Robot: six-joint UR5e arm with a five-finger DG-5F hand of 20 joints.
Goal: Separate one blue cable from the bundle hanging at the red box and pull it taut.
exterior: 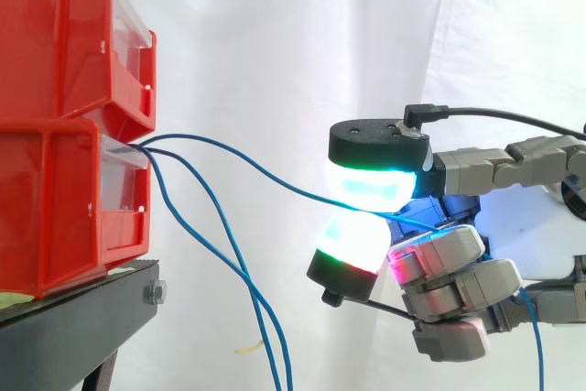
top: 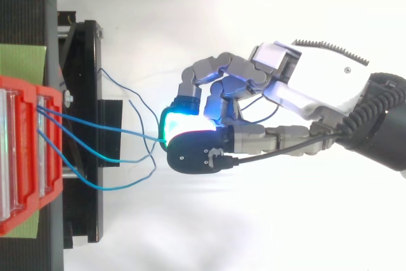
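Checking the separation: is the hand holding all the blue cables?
No, the hand pinches one cable between its pads, while two others hang free below the red box.

You have bright, even light across the white curtain [exterior: 275, 25] with only faint shadows, washed-out glare on the hand [top: 317, 87] and its white shell, and glowing pads [exterior: 371, 185] blooming cyan and white.

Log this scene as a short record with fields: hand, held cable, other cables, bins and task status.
hand: the hand is shut on one blue cable, pinched between two glowing pads
held cable: runs from the red bins to the hand in a gentle curve
other cables: hang loose from the bins
bins: two, stacked on a black stand
status: one cable separated, not yet taut
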